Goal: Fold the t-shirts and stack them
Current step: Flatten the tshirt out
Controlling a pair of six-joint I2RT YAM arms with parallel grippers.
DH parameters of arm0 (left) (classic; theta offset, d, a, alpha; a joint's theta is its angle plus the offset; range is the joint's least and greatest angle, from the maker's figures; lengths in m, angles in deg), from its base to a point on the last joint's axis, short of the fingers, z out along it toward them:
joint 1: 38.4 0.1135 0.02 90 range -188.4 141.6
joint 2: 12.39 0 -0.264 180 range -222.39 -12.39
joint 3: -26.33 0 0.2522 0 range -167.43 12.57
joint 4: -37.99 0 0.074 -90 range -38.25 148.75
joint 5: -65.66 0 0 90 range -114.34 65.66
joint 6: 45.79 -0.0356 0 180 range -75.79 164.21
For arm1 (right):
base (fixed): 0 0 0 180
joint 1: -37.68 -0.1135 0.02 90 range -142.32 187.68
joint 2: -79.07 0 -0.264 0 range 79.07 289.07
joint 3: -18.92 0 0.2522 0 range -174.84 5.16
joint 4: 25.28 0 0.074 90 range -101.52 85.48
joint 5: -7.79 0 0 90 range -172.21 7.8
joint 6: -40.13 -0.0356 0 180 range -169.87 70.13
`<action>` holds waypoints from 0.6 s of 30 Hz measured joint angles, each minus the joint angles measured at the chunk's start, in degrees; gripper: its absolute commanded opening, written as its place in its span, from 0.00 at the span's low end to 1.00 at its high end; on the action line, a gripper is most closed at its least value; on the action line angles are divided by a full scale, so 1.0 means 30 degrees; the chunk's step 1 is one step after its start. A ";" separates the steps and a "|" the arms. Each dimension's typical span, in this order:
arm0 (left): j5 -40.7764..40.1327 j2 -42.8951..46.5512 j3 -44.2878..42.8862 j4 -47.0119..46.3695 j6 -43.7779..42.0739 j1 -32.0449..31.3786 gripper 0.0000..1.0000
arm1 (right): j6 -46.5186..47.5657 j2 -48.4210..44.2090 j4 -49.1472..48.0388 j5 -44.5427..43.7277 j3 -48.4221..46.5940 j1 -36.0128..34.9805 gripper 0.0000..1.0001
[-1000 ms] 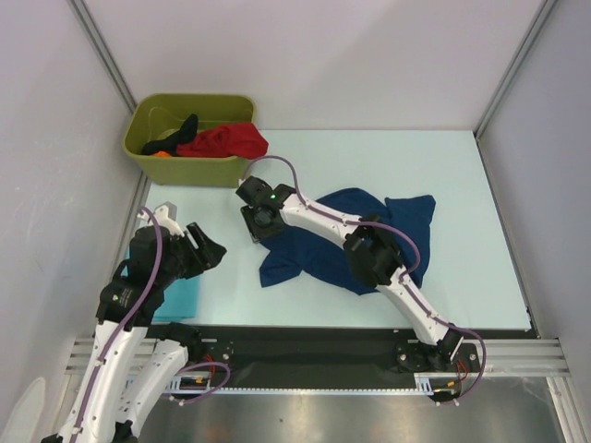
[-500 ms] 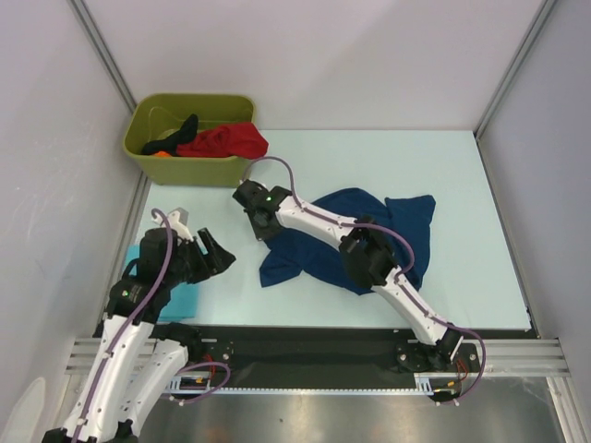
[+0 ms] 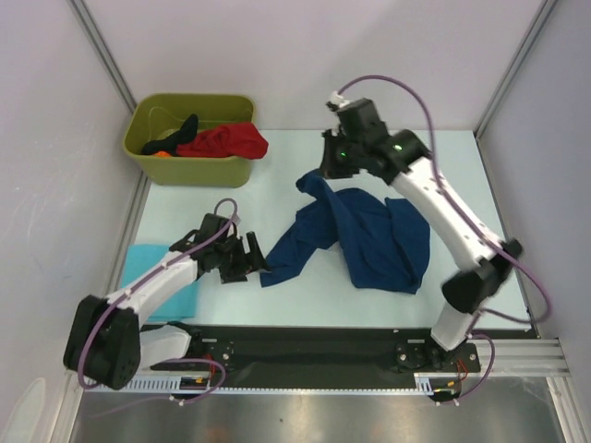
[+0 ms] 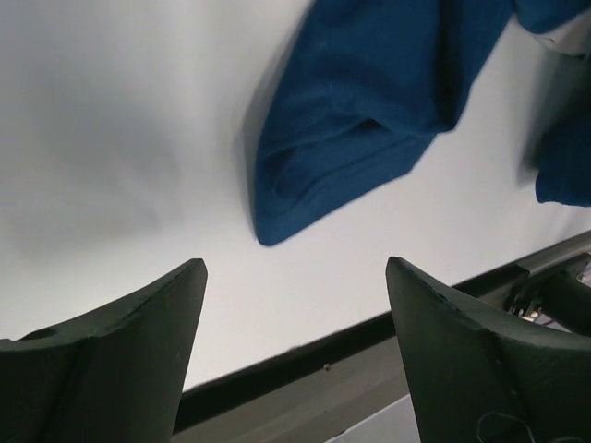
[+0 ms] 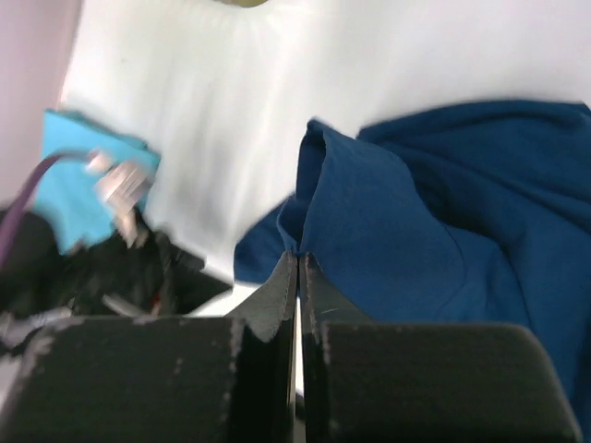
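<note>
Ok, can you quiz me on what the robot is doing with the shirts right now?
1. True or false: the right gripper is pinching the navy t-shirt.
2. Which thing lies flat at the left side of the table? A) turquoise t-shirt B) yellow towel C) white sock
3. Fill in: the left gripper is ____ (open or shut).

Key: 1 true. 2 A. 3 open.

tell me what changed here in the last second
The right claw shut on an edge of the navy t-shirt and swung away toward the far right, pulling the cloth with it. The left claw, open, reached out toward the shirt's near-left corner. The turquoise t-shirt and the bin stayed put.
</note>
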 measured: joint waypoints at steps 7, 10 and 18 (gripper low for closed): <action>-0.0124 -0.5005 -0.1676 -0.1384 -0.0386 -0.0714 0.65 | -0.0933 -0.7453 0.1756 0.0401 0.5275 0.1304 0.00; 0.0131 -0.6790 -0.2390 -0.1814 -0.0590 -0.1049 0.38 | -0.1326 -0.9573 0.2550 0.0182 0.6419 0.3424 0.00; -0.2288 -0.7657 -0.4473 0.0240 -0.2040 -0.1144 0.00 | -0.1217 -1.1992 0.3300 -0.0350 0.5982 0.9785 0.00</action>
